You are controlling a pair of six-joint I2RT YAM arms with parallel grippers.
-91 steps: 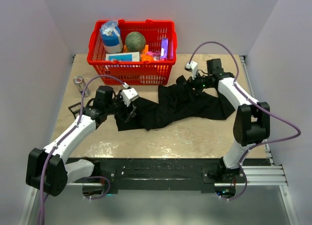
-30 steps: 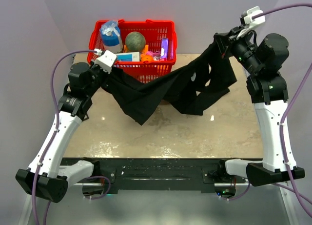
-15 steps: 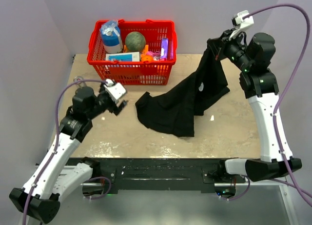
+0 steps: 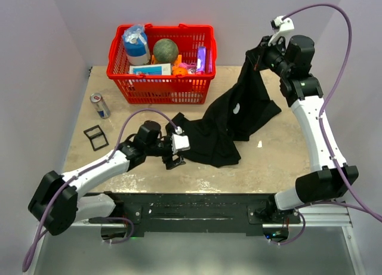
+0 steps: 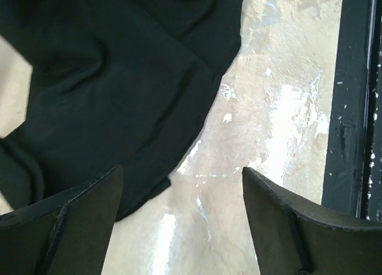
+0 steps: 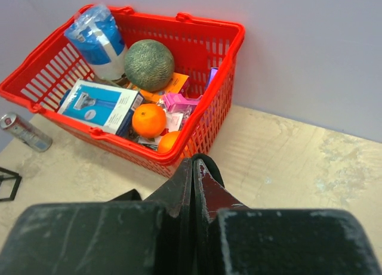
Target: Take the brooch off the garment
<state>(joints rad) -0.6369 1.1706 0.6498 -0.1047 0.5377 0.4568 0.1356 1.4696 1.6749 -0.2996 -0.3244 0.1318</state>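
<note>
right tool [image 4: 258,55] is up high at the far right, jaws clamped tight on a fold of the garment [image 4: 239,117]. its wrist view shows black cloth pinched between the fingers [image 6: 89,239], closed right down on it. the shirt hangs from that pinch and drapes down and left, with the lower half bunched on the tabletop [image 4: 274,161] in front of the red basket [image 4: 161,78].

brooch [image 4: 237,109] shows as a small pale disc on the sloping part of the cloth, about midway down. it's well below the right tool and not touching it.

left tool [image 4: 176,153] sits low over the tabletop at the near-left edge of the shirt pile, fingers spread wide, holding nothing. in its wrist view the cloth edge runs just past the left finger [image 5: 65,227], with mostly bare tabletop between the two fingers. the brooch is well apart from this tool too, up and to the right across the pile.

a drink can [image 4: 100,105] and a small black frame [image 4: 95,136] lie off to the left, apart from the shirt.
</note>
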